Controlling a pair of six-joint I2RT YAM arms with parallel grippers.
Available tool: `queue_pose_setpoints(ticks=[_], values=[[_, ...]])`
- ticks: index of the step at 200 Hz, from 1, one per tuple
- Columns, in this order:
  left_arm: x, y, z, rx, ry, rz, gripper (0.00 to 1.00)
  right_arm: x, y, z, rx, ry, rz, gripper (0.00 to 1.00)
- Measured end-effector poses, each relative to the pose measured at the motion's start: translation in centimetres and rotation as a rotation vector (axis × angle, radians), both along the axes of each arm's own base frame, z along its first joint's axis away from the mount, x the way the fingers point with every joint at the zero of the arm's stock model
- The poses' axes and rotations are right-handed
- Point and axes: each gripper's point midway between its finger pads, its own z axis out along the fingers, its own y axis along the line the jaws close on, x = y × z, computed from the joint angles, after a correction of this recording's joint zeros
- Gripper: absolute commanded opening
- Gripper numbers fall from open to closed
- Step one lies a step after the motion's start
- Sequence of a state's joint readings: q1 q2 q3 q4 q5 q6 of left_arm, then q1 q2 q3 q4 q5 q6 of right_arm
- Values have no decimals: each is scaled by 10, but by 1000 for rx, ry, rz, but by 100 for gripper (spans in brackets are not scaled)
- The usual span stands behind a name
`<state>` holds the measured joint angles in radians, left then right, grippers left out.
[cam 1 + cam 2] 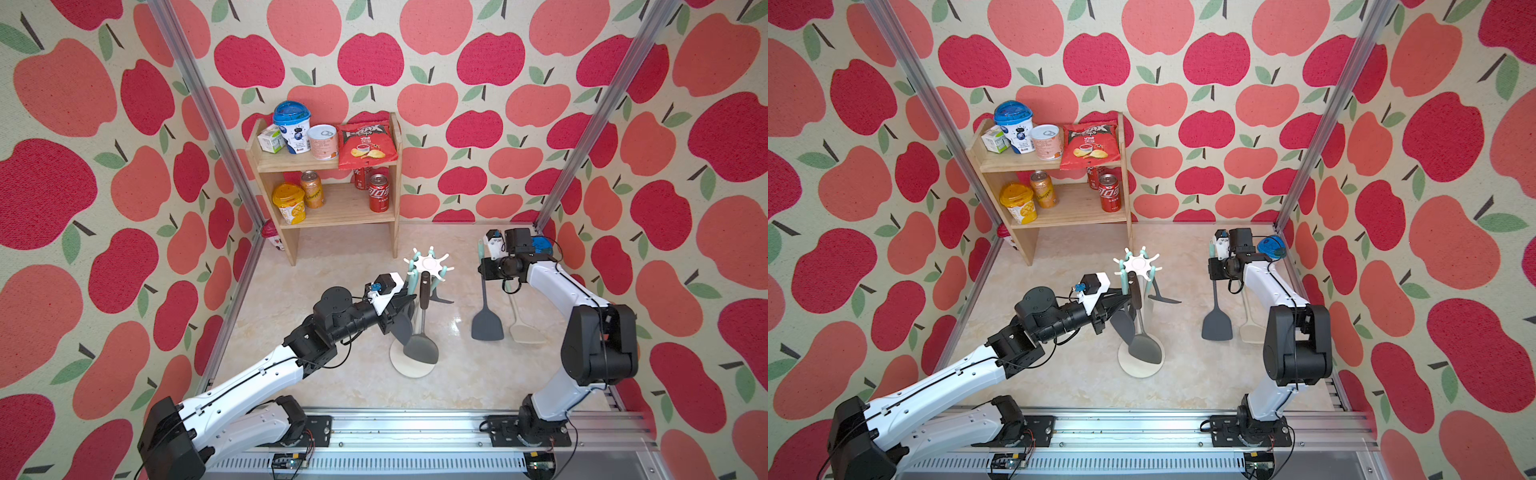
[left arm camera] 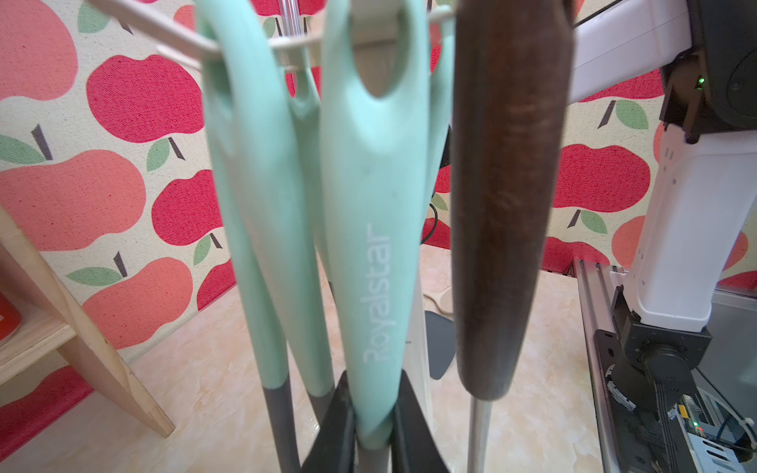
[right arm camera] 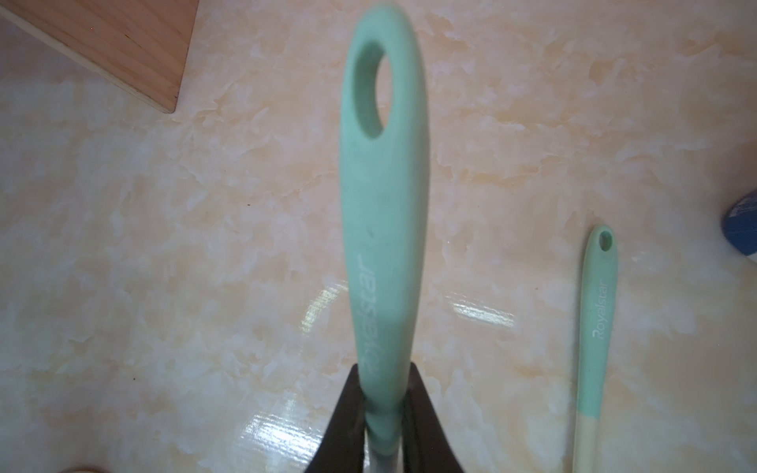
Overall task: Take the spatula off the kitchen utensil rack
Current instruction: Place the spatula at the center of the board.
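The white kitchen utensil rack (image 1: 430, 264) (image 1: 1138, 264) stands mid-table on its round base (image 1: 405, 370). Several utensils hang from its prongs. My left gripper (image 1: 409, 301) (image 2: 370, 389) is shut on the low end of a mint handle (image 2: 372, 245) whose loop still hangs on a prong. A dark wooden handle (image 2: 504, 204) hangs right beside it. To the right, away from the rack, my right gripper (image 1: 484, 270) (image 3: 383, 376) is shut on the mint handle (image 3: 383, 225) of a dark grey spatula (image 1: 487, 326) (image 1: 1217, 322), held above the table.
A cream-bladed utensil (image 1: 525, 328) (image 3: 594, 327) lies on the table under the right arm. The wooden shelf (image 1: 328, 216) with cans and snacks stands at the back left. A blue-lidded cup (image 1: 542, 245) sits in the back right corner. The arms' rail (image 1: 415, 428) runs along the front.
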<state>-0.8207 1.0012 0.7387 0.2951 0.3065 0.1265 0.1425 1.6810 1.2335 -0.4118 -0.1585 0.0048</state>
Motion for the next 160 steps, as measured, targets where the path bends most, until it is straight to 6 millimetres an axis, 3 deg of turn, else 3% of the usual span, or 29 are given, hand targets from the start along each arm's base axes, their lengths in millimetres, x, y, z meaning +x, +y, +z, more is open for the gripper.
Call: queue_pose_setpoints(ticks=[44, 102, 160], values=[[0, 0, 0, 1, 1, 0, 0, 4, 0, -6, 5, 3, -9, 0], [0, 0, 0, 1, 1, 0, 0, 13, -1, -33, 9, 47, -51, 0], [-3, 4, -1, 10, 5, 2, 0, 18, -8, -45, 20, 69, -101, 0]])
